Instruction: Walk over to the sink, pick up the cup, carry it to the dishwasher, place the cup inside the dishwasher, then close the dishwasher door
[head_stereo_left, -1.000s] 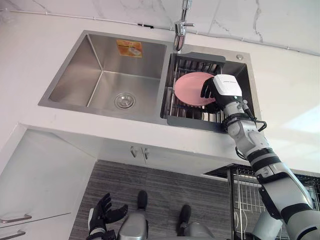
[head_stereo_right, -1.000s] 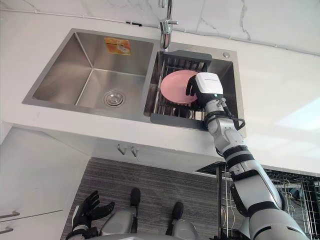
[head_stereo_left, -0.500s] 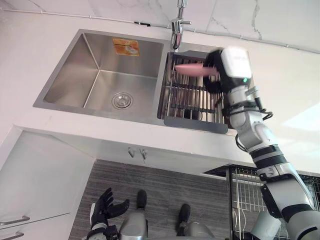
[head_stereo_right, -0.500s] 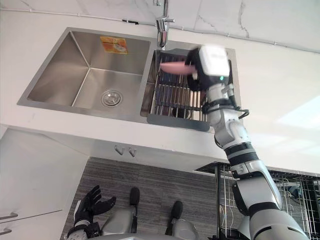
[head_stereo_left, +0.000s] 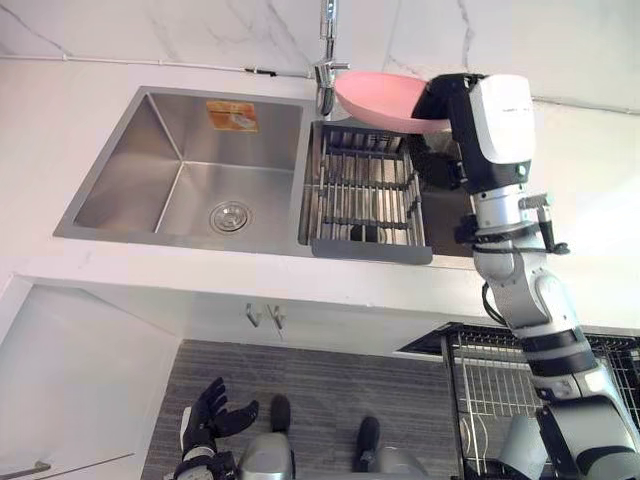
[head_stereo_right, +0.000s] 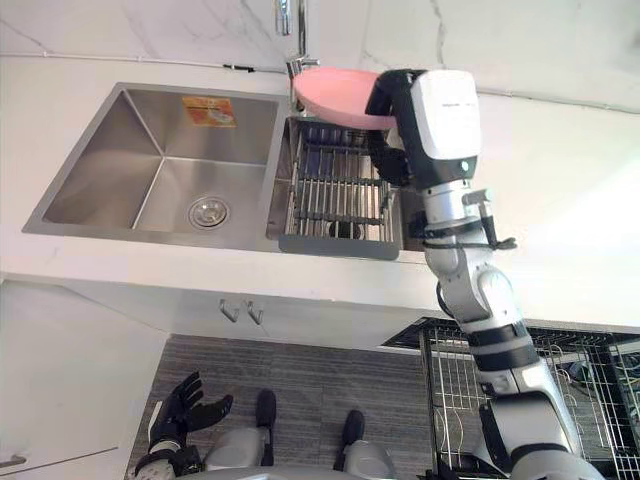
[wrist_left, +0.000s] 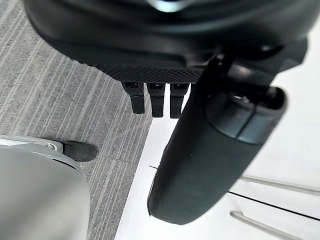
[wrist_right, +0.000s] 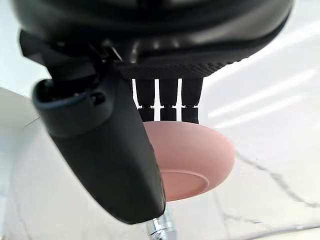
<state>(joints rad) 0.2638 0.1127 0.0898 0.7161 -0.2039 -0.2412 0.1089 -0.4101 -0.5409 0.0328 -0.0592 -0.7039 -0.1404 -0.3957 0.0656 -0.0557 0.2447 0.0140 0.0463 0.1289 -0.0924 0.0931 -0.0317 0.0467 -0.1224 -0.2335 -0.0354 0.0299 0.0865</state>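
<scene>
Carry step: pink bowl (head_stereo_left: 385, 98) gripped by right hand (head_stereo_left: 448, 100), held over sink (head_stereo_left: 130, 180).
Transfer to dishwasher rack (head_stereo_left: 500, 375), near right, is judged next; left hand (head_stereo_left: 210, 425) relaxed, fingers open.

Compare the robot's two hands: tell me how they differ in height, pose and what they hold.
The right hand is up above the sink, beside the faucet; the left hand hangs low over the grey floor. The right hand pinches a pink bowl between thumb and fingers; the left hand holds nothing. The right hand's fingers clamp the bowl's rim; the left hand's are relaxed and spread. Both hands are dark.
</scene>
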